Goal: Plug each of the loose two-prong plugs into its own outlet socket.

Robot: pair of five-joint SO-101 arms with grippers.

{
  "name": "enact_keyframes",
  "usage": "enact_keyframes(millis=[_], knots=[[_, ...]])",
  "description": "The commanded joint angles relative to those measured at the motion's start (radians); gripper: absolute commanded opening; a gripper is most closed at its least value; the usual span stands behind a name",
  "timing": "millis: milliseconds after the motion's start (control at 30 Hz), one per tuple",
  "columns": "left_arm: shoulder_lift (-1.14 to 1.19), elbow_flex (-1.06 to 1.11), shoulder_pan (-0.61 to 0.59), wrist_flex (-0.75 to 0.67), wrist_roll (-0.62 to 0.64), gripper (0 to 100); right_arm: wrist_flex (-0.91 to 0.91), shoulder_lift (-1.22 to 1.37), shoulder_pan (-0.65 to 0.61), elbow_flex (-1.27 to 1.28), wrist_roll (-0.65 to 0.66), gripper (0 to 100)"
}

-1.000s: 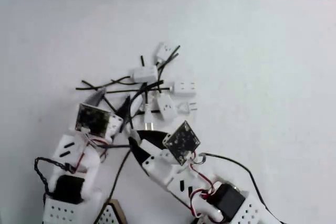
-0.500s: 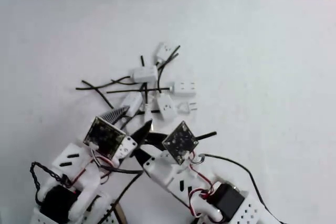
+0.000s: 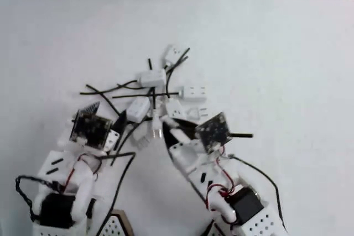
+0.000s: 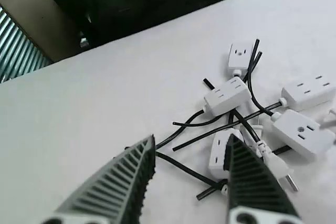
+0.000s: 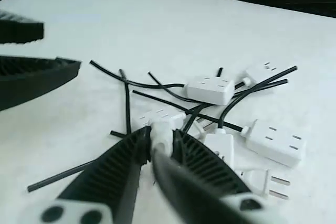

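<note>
White sockets and black cables (image 3: 110,89) lie tangled on the bench (image 3: 276,53), with the centre socket (image 3: 152,77) in the middle of the heap.

The right pincer (image 5: 160,135) is clamped on a small white piece, which looks to be a plug (image 5: 161,128), though its prongs are hard to make out from the wrist. From above, this plug sits on the arms' side of the centre socket, well short of it and not seated in any socket.

A loose plug (image 3: 196,113) lies flat on the bench, also on the arms' side of the centre socket but further toward the right arm. It is just beside the square socket (image 3: 176,109).

The left pincer (image 4: 190,139) has its fingers spread wide and holds nothing. It is low over the bench on the arms' side of the centre socket, toward the left arm. The near socket (image 3: 138,109) lies between it and the centre socket, just past one fingertip.

The side socket (image 3: 193,92) lies beside the centre socket on the right arm's side. The far socket (image 3: 173,53) lies beyond the centre socket, away from the arms.
</note>
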Motion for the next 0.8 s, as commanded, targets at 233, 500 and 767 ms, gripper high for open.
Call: enact_keyframes(millis=[233, 500, 767], knots=[[0.961, -0.574, 0.039, 0.127, -0.006, 34, -0.114, -0.012, 0.134, 0.015, -0.077, 1.6], [1.543, -0.899, 0.054, 0.147, 0.021, 36, -0.116, -0.013, 0.139, 0.031, -0.077, 1.7], [1.848, -1.068, 0.050, 0.155, -0.020, 32, -0.113, -0.013, 0.139, 0.031, -0.077, 1.7]])
